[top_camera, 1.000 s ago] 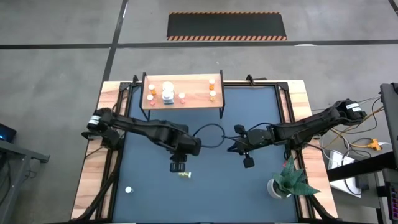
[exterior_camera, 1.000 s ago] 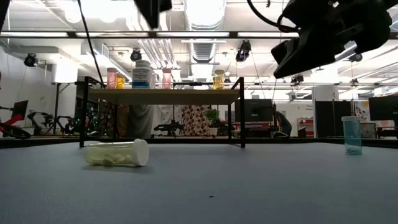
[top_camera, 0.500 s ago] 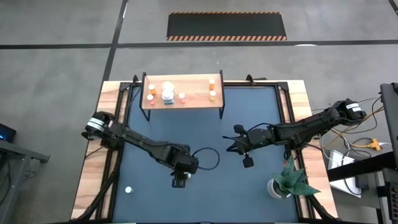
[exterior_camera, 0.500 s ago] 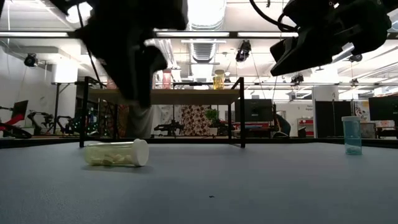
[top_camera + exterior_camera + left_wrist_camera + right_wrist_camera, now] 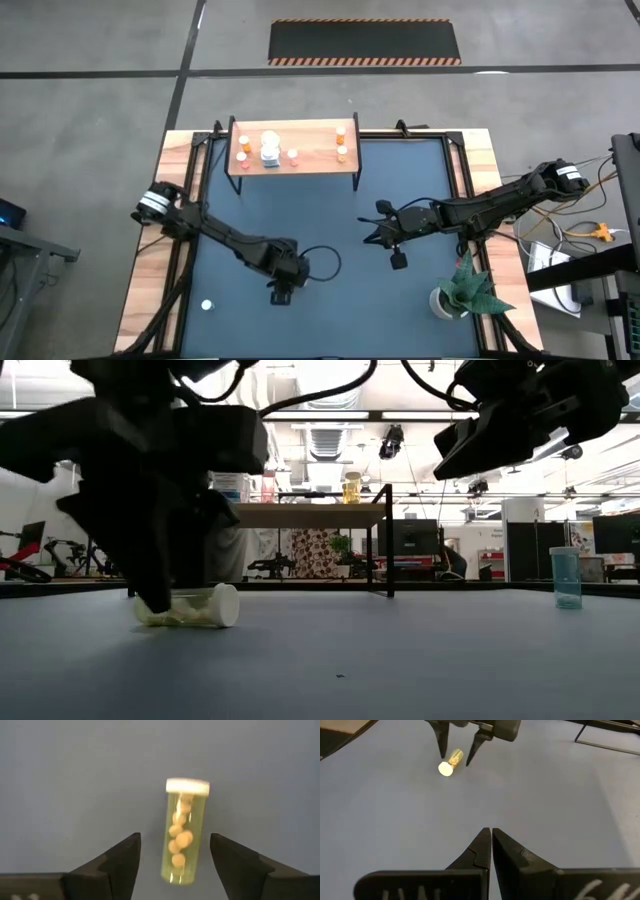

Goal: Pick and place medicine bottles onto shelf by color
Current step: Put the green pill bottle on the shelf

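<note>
One greenish bottle (image 5: 183, 831) lies on its side on the dark mat (image 5: 330, 210), a little in front of the mat's middle and a bit left of it. There is bare mat all around it. In the low view its white cap (image 5: 226, 605) points to the right, so its long way runs parallel to the front edge.

The left gripper (image 5: 282, 292) hangs right over the bottle. Its fingers (image 5: 117, 860) are partly open, one on each side of the bottle, not touching it. From above, the gripper hides the bottle.

The right gripper (image 5: 398, 260) is up in the air right of the mat's middle. Its fingers (image 5: 479, 851) are pressed together and hold nothing.

The shelf (image 5: 295, 148) stands at the back edge with several bottles on top. Another small bottle (image 5: 207, 305) stands near the front left corner.
</note>
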Controlling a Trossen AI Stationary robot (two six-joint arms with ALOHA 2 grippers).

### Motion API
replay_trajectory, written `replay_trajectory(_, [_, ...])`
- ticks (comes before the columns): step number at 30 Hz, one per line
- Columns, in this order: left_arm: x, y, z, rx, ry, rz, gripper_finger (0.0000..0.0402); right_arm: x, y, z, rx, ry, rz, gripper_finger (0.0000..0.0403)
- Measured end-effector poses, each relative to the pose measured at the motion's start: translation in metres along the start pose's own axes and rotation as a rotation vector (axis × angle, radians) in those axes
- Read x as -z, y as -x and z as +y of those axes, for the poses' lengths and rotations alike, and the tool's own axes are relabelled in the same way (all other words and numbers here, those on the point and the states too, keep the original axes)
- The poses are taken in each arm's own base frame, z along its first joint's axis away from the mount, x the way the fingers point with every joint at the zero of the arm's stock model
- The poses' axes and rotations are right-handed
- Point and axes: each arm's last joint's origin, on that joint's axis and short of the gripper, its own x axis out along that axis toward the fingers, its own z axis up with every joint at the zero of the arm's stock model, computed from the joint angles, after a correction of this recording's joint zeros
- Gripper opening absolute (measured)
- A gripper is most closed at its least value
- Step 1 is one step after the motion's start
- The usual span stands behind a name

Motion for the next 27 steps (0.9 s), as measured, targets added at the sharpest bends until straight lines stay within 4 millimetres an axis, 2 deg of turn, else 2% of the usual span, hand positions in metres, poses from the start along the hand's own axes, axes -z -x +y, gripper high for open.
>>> replay_trajectory(4, [0.002,-0.002,0.0,-0.003,-0.014,0.011,0.0189,0.0,0.0,0.0,0.001,0.0,-0.005,0.0009])
replay_trajectory(14, [0.004,-0.003,0.001,-0.005,-0.015,0.02,0.0072,-0.002,0.0,0.0,0.004,0.0,-0.024,0.0009])
replay_trajectory(17, [0.004,-0.003,0.001,-0.005,-0.017,0.019,0.0065,-0.002,0.0,0.0,0.004,0.0,-0.027,0.0009])
replay_trajectory(22, [0.002,0.001,0.002,-0.028,-0.078,-0.002,0.0081,-0.004,0.0,0.0,0.005,0.001,-0.041,0.0009])
replay_trajectory(27, [-0.005,0.029,0.006,-0.166,-0.169,-0.131,0.0084,-0.01,-0.001,-0.001,0.014,0.019,-0.111,0.0009])
